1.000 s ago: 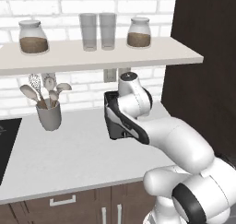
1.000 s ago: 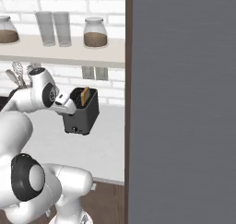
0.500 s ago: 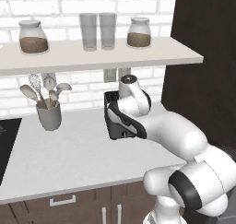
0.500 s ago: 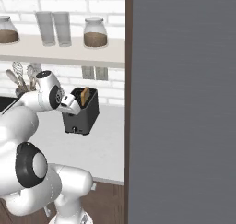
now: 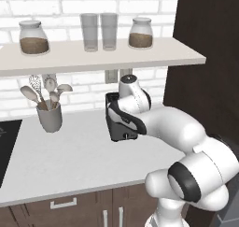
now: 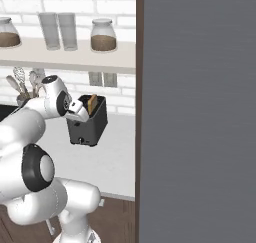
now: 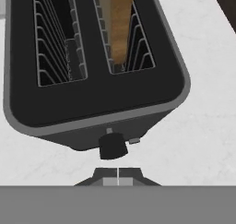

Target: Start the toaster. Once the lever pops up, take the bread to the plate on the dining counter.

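Observation:
The dark grey toaster (image 7: 92, 98) stands on the white worktop and I look down into its two slots. The bread (image 7: 120, 20), a golden-tan slice, stands upright in the right slot; the left slot is empty. A black lever knob (image 7: 113, 146) sticks out of the narrow front end. My gripper (image 7: 118, 176) is shut, with nothing held, just in front of that knob. From the right base view the bread (image 6: 92, 103) pokes out of the toaster (image 6: 90, 127), with my hand over its near end. In the left base view my arm covers much of the toaster (image 5: 119, 130).
A grey utensil cup (image 5: 49, 117) stands to the left of the toaster. A shelf (image 5: 93, 55) with jars and glasses hangs above. A tall dark cabinet (image 5: 210, 72) closes the right side, and a black cooktop (image 5: 5, 142) lies at the far left.
The arm has folded in a little and the hand has shifted slightly at the toaster's front end. The toaster and bread have not moved.

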